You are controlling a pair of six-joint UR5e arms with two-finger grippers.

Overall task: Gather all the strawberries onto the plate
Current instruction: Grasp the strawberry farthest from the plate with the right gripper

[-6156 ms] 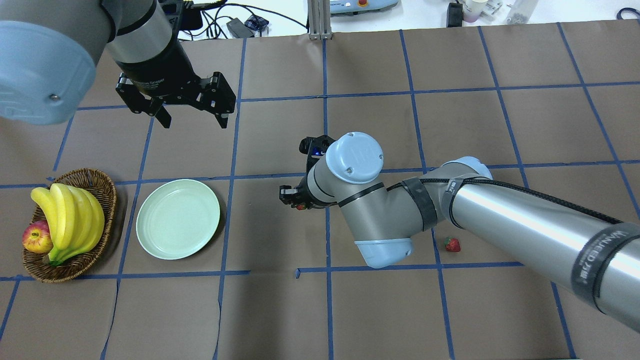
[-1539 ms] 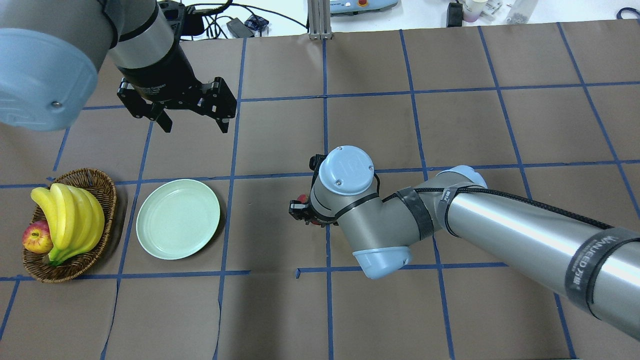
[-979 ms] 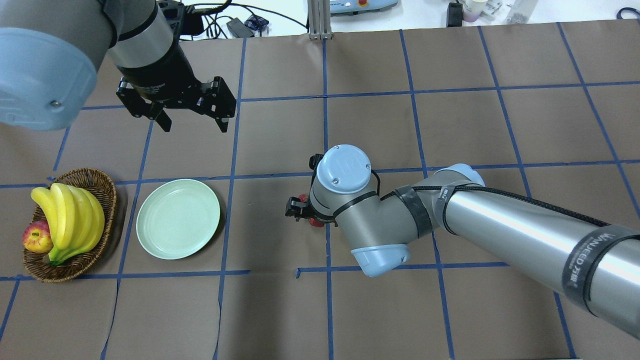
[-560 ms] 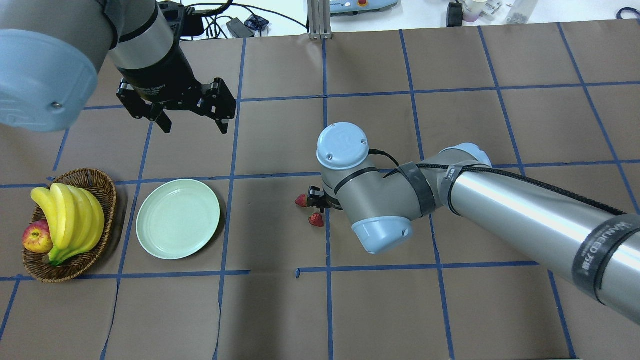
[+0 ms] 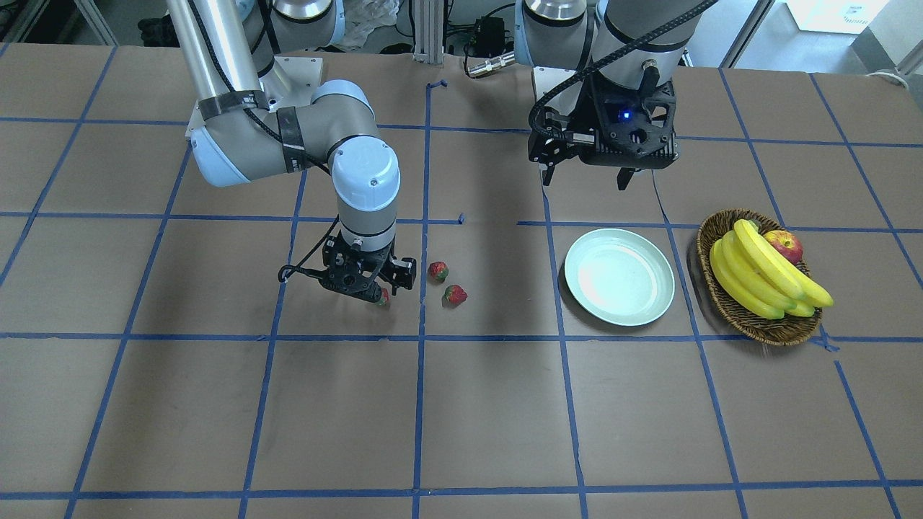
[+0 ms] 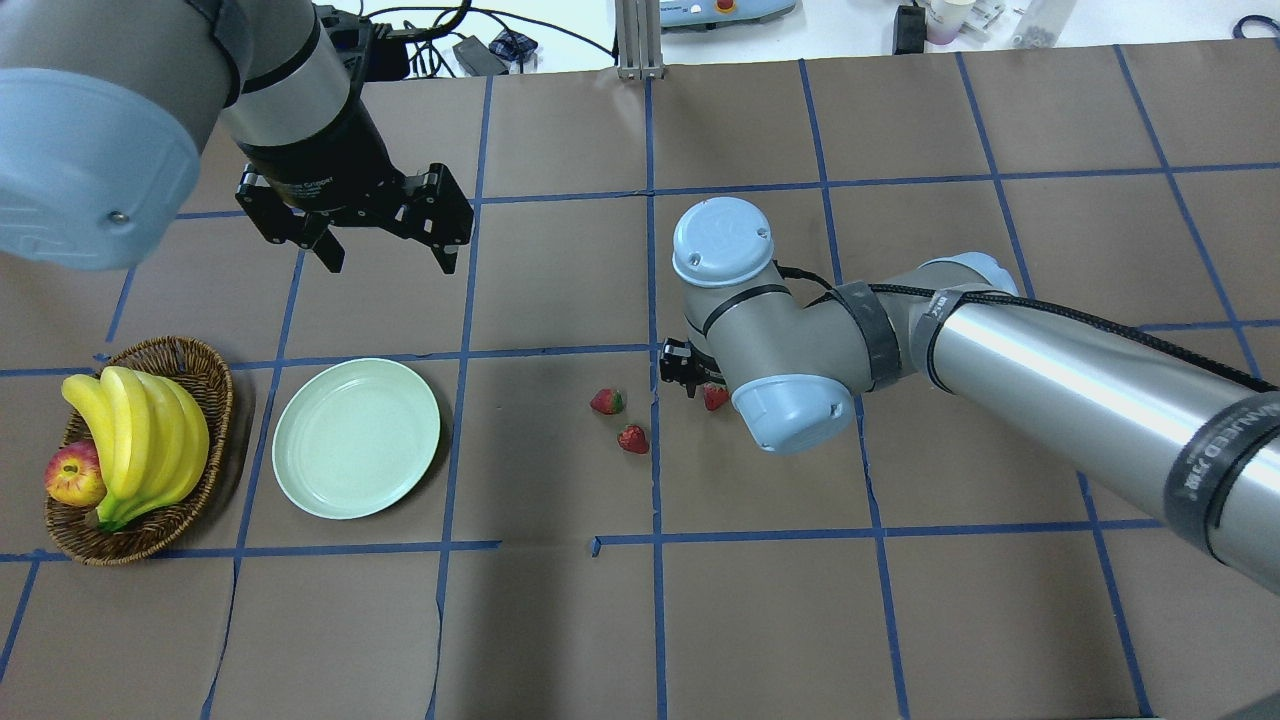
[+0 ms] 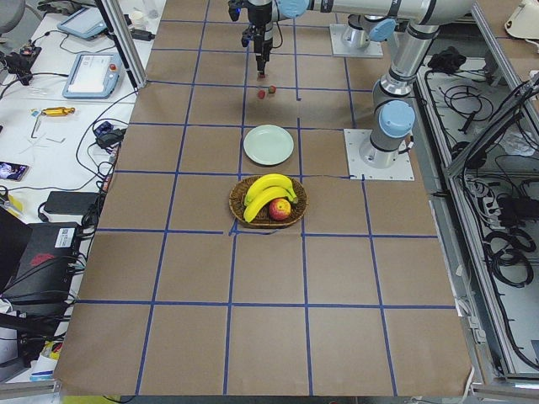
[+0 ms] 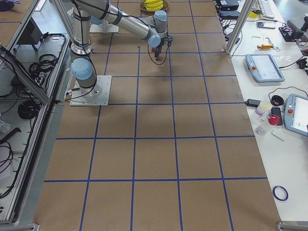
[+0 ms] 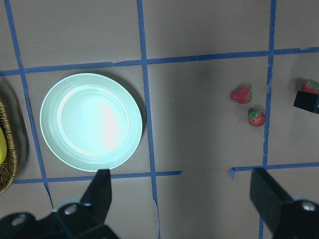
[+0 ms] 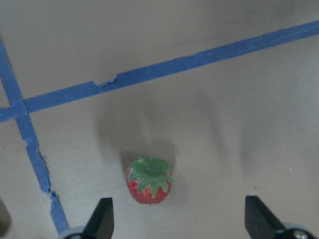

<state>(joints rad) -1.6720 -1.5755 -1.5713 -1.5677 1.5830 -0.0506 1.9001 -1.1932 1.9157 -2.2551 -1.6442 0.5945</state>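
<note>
Jaws of the right gripper stand wide and empty, pointing straight down, with one strawberry on the tabletop below and between them, its green cap up. My reading is that this is the approach to a later pick, though the plate holds nothing. Next should come a short drop and a gentle squeeze on the berry's sides. A carry toward the robot's left would follow, past a second strawberry and a third strawberry, which lie near each other but apart. The fruit is small, rounded and tapering, so it may roll or slip from flat jaws. Brown matte paper crossed by blue tape covers the tabletop. The plate is smooth, glossy and shallow, with a raised rim, and a woven basket sits beside it. Jaws of the left gripper are wide too, empty, hovering beyond the plate.
</note>
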